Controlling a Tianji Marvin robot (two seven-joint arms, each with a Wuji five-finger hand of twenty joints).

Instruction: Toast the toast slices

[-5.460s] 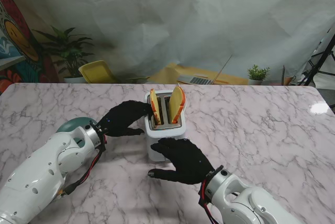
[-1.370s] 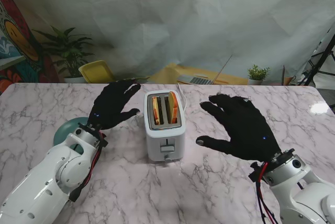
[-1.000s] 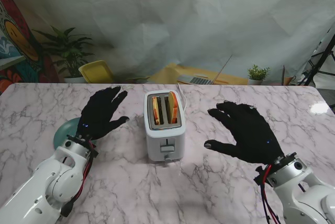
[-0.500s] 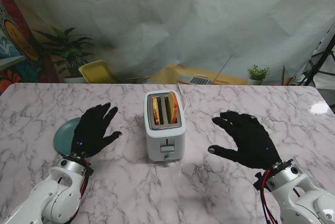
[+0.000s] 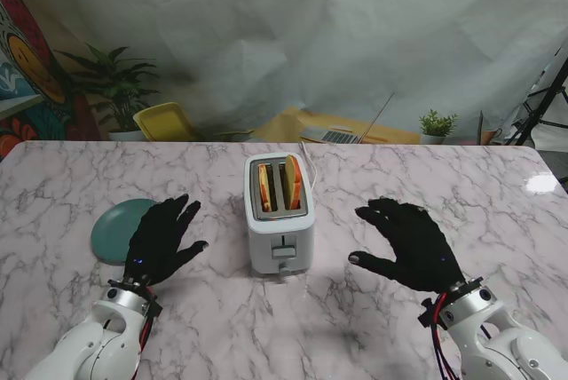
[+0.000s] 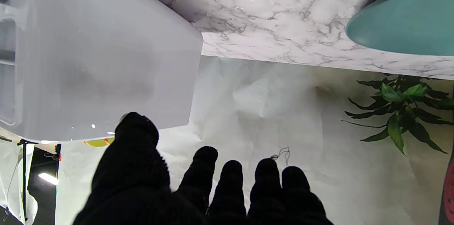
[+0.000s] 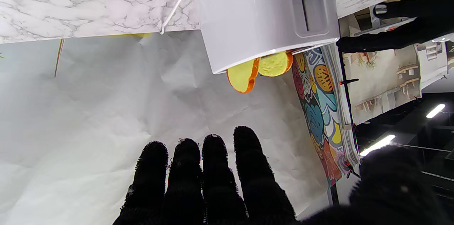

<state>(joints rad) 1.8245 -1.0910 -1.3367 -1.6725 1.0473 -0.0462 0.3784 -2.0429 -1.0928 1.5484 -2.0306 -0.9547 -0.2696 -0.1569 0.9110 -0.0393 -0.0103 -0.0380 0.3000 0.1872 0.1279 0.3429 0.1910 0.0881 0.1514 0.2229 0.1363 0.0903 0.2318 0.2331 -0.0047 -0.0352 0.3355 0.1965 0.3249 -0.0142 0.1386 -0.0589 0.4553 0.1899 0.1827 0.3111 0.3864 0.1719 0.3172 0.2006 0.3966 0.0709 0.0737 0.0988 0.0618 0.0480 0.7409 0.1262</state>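
toaster: white, mid-table on the marble
toast slices: both down in the toaster slots, tops showing
left hand: left of toaster, fingers spread, holding nothing
right hand: right of toaster, fingers spread, holding nothing
plate: teal, left of toaster, beside left hand

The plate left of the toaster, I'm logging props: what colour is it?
Teal, plain; the plate shows best in the stand view.

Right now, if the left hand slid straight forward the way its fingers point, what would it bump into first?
Probably nothing: the left hand points away from me between the teal plate and the toaster, over bare marble table. Depth is uncertain.
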